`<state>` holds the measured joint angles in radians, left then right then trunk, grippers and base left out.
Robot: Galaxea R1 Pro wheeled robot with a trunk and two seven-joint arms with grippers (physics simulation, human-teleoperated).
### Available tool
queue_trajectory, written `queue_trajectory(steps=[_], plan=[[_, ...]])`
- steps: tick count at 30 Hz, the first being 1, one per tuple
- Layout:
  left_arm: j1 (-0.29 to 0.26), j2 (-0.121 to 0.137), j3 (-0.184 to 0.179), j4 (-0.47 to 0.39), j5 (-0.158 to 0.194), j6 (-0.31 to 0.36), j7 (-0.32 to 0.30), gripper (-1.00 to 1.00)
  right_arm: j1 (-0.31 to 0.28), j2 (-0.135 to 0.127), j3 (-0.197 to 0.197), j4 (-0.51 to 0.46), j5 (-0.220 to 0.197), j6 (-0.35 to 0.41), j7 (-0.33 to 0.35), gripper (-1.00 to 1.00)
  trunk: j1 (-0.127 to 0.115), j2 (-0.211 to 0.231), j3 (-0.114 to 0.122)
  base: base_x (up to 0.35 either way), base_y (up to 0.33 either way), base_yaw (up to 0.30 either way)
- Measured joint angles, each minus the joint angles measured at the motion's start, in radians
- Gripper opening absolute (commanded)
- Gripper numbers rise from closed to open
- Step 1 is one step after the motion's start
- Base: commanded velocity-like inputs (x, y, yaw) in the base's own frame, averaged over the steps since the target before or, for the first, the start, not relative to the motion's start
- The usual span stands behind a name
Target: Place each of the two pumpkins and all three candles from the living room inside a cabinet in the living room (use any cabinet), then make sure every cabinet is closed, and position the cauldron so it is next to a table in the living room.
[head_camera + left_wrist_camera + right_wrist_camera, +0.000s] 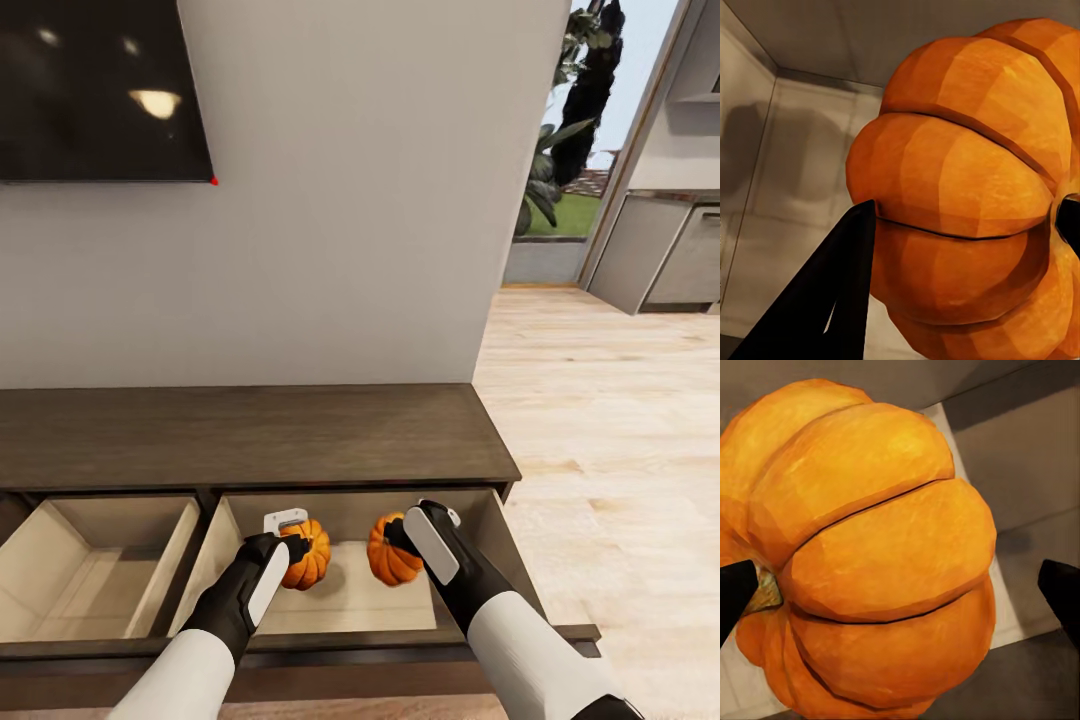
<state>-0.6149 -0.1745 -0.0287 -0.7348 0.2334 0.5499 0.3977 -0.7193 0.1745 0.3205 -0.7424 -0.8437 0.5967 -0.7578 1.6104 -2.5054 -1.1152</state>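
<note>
While both arms reach into the cabinet's open right drawer, we see our left gripper clamping one ribbed orange pumpkin and our right gripper open around the other pumpkin, both tipped with stems sideways.

Home living room: wall television, low cabinet (kitchen units beyond).
</note>
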Motion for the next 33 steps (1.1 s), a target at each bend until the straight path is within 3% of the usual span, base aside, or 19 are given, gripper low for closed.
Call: queue_trajectory(steps=[6,7,20,27,33], plan=[[0.001,0.000,0.000,-0.001,0.001,0.000,0.000,-1.00,0.000,0.000,0.000,0.000,0.000,0.000,0.000,1.00,0.000,0.000,0.000,0.000,0.000,0.000],[0.001,0.000,0.000,-0.001,0.001,0.000,0.000,1.00,0.000,0.000,0.000,0.000,0.000,0.000,0.000,1.00,0.000,0.000,0.000,0.000,0.000,0.000],[0.001,0.000,0.000,-0.016,0.010,0.001,0.006,1.00,0.000,0.000,0.000,0.000,0.000,0.000,0.000,1.00,0.000,0.000,0.000,-0.055,-0.005,0.000],[0.000,0.000,-0.001,-0.018,0.068,0.014,0.007,1.00,0.000,0.000,0.000,0.000,0.000,0.000,0.000,1.00,-0.003,0.002,0.027,-0.010,0.000,0.000],[0.000,0.000,0.000,-0.018,0.074,0.016,0.007,1.00,0.000,0.000,0.000,0.000,0.000,0.000,0.000,1.00,-0.006,0.003,0.050,-0.164,0.000,0.000]])
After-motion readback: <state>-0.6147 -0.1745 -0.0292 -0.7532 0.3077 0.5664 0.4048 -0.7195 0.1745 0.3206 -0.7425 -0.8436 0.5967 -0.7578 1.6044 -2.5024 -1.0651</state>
